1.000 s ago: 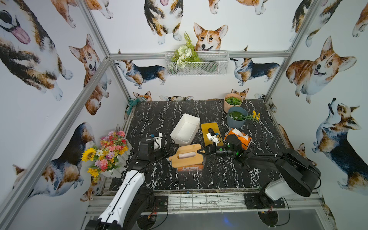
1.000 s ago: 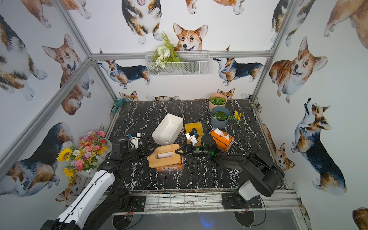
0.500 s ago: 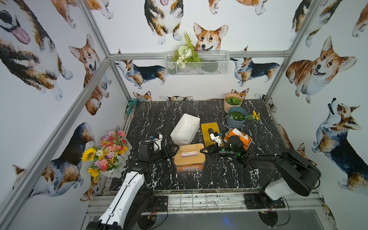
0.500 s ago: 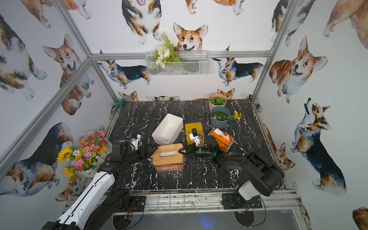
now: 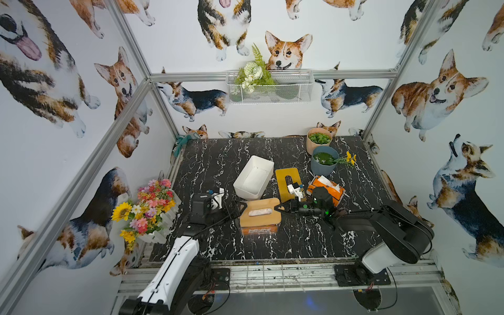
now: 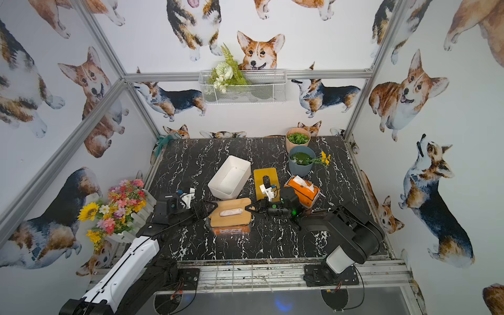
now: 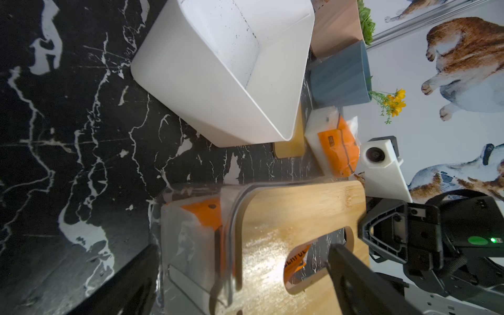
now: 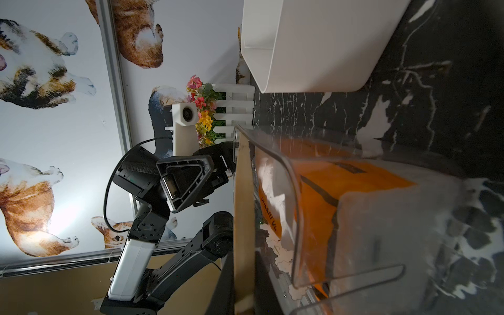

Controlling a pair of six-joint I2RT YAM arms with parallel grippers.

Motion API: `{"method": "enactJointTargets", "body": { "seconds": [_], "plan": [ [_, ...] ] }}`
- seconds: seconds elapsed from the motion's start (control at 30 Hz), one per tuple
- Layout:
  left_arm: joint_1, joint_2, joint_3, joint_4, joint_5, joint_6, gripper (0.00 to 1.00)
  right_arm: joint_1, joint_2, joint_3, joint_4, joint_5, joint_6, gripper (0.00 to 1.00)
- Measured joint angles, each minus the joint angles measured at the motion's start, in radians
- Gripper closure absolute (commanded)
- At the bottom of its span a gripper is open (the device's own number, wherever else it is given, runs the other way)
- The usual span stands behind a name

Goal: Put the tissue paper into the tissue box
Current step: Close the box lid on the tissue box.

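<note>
At the right edge of the wooden lid [image 5: 261, 220], the right gripper [image 5: 277, 208] is pinched almost closed on the board's rim. Facing it at the lid's left end, the left gripper [image 5: 237, 210] stands wide open and holds nothing. Under the lid sits the clear tissue box [image 8: 297, 218]. The orange tissue pack [image 8: 368, 191] lies inside it, with white tissue showing through the lid's slot. A white bin [image 5: 253, 177] stands just behind. A second orange pack [image 5: 326, 188] lies beside the blue pot [image 5: 323, 166].
</note>
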Motion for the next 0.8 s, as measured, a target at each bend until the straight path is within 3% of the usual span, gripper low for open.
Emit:
{"method": "enactJointTargets", "body": {
  "seconds": [0.13,0.43,0.8],
  "plan": [
    [-0.042,0.021,-0.029,0.054,0.01,-0.048,0.02,-0.026,-0.013,-0.021,0.007,-0.004,0.003,1.0],
    [-0.276,0.119,-0.009,0.215,-0.121,-0.138,0.01,-0.105,-0.121,-0.047,-0.094,-0.01,-0.041,1.0],
    [-0.3,0.169,0.055,0.222,-0.154,-0.119,0.0,-0.105,-0.218,-0.019,-0.187,0.0,-0.084,1.0]
  ]
}}
